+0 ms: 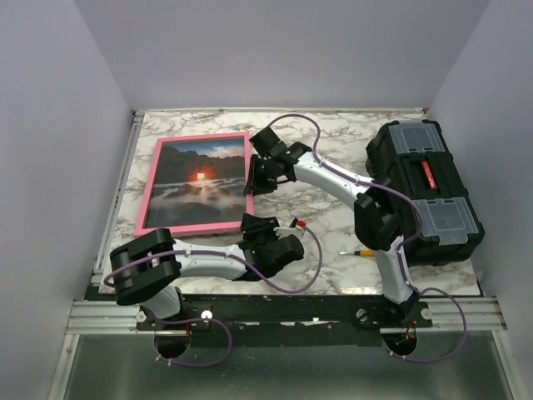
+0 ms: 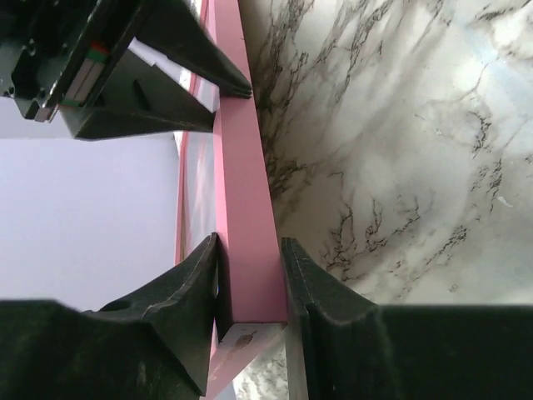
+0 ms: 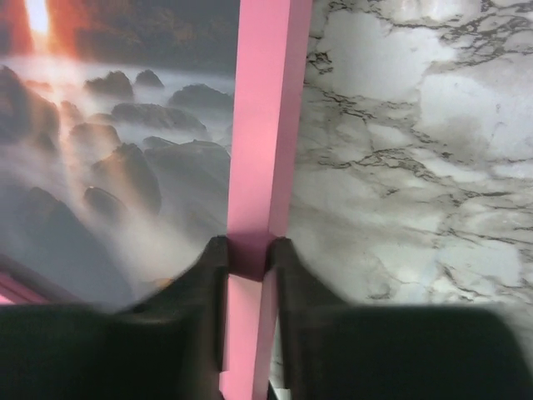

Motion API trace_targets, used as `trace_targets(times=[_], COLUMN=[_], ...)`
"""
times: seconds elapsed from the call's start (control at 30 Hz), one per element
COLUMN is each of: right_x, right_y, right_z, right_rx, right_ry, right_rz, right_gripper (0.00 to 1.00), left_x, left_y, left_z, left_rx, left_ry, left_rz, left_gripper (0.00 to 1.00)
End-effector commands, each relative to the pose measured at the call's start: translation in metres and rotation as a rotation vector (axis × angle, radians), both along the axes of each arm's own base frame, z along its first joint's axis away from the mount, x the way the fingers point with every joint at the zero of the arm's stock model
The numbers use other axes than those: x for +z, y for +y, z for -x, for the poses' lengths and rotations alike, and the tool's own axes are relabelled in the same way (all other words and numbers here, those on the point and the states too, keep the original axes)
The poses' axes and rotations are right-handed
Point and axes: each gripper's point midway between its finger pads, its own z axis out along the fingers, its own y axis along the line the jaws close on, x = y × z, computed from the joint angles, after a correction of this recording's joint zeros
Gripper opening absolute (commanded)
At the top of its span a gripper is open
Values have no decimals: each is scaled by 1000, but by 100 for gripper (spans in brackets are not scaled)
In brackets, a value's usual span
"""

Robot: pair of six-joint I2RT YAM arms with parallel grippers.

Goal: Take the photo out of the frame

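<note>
Top view: thin pink rectangular picture frame lies face up on the white-and-grey marbled table, at about 10 o'clock from the table's centre, with its long sides running near to far. The photo, a rectangular print of dark rocks, orange-red sun glow and blue cloudy sky, sits inside the frame with pink border showing on all four sides.

Left gripper: at the frame's 5 o'clock corner. Left wrist view: left gripper is nearly closed, with one black finger on each side of the pink rail and both pressed against it. Black parts of the other arm sit over the same rail at 11 o'clock in this view.

Right gripper: at the frame's 3 o'clock edge, about midway along it. Right wrist view: right gripper is also narrowed down to the rail's width, fingers straddling the pink rail, the photo on one side and bare table on the other.

I cannot tell whether the gripped edge is raised off the table.

Also present: a black plastic toolbox with clear lid compartments at 3 o'clock, well apart from the frame, and a small yellow-handled screwdriver just beside the toolbox at 5 o'clock.
</note>
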Motion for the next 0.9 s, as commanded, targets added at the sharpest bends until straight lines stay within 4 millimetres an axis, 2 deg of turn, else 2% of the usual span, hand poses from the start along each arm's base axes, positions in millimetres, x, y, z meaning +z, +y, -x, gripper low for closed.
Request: trace_targets(times=[0.0, 0.07, 0.1, 0.17, 0.3, 0.4, 0.5, 0.63, 0.87], right_x=[63, 75, 83, 85, 77, 70, 73, 67, 59], right_y=[4, -10, -17, -27, -26, -11, 4, 23, 47], right_z=[0, -8, -13, -17, -17, -15, -18, -20, -18], right_rx=[56, 33, 16, 8, 46, 95, 134, 182, 212], right_ry=[-59, -90, -106, -99, -42, -10, -22, 25, 55], right_rz=[-191, -227, -255, -325, -467, -557, -679, -801, -845], right_gripper=[59, 85, 92, 99, 100, 100, 100, 100, 97], left_x=[28, 30, 32, 36, 47, 55, 57, 60, 58], left_y=[0, 3, 5, 7, 10, 10, 12, 14, 15], left_z=[-2, 0, 2, 5, 9, 13, 15, 17, 21], left_rx=[58, 72, 81, 95, 99, 95, 93, 98, 100], left_ry=[-49, -45, -36, -31, -17, -6, 0, 4, 21], left_rz=[155, 192, 216, 254, 350, 435, 445, 464, 484], left_gripper=[16, 13, 11, 9, 9, 9, 9, 9, 8])
